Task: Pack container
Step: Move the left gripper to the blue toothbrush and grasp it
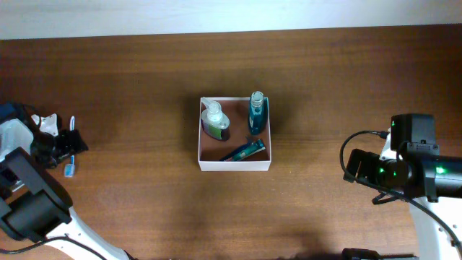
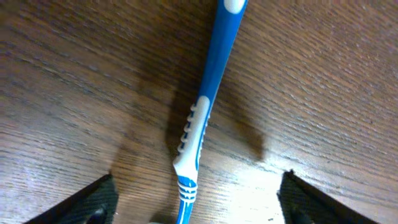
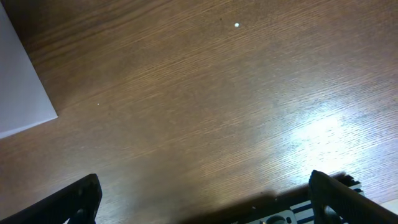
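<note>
Your left gripper (image 2: 198, 198) — jaws spread, blue toothbrush (image 2: 208, 93) on table (image 1: 144, 87) between them; right gripper (image 3: 205, 199) — jaws spread, away from container (image 1: 235, 165).

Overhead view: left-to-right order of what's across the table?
toothbrush → container left wall → white-topped bottle → teal bottle → right gripper. The teal tube spans both bottles, so it is left out.
</note>
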Robot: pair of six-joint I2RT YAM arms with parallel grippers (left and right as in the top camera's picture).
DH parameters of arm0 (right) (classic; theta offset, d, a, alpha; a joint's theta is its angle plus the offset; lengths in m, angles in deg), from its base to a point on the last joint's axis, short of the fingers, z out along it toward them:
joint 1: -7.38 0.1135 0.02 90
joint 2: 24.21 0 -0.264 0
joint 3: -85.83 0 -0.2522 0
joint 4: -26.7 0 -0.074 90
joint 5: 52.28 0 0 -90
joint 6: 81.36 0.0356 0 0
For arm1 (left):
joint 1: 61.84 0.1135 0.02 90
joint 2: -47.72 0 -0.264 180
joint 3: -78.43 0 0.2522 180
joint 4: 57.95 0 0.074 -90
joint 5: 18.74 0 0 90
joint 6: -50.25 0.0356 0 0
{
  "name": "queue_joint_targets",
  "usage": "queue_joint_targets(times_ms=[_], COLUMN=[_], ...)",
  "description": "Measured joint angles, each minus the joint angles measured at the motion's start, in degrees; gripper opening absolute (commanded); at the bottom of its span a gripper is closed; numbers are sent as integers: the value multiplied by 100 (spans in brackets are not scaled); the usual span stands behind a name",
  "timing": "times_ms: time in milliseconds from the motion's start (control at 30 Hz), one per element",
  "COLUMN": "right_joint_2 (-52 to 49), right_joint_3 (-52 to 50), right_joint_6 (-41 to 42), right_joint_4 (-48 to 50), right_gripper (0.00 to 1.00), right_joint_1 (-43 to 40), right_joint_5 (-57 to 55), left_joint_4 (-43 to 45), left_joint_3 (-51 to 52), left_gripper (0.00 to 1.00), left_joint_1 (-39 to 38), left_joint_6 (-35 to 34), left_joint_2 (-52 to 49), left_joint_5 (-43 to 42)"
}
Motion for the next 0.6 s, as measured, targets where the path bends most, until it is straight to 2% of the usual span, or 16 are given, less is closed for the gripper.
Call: queue_joint_targets(times_ms=[333,600], right_joint_2=[0,0], right_joint_3=[0,0], right_joint_6=[0,0], right_joint_4=[0,0], right_gripper=[99,99], right_joint_1=[0,0], right_joint_5=[-17,-17], left_joint_4=[13,271], left_joint_3=[-72,-114], left_gripper=[80,78], left_joint_1=[-44,-323], left_joint_6=[-120,-138], left_joint_2=[-46,-105], left_joint_5=[144,627])
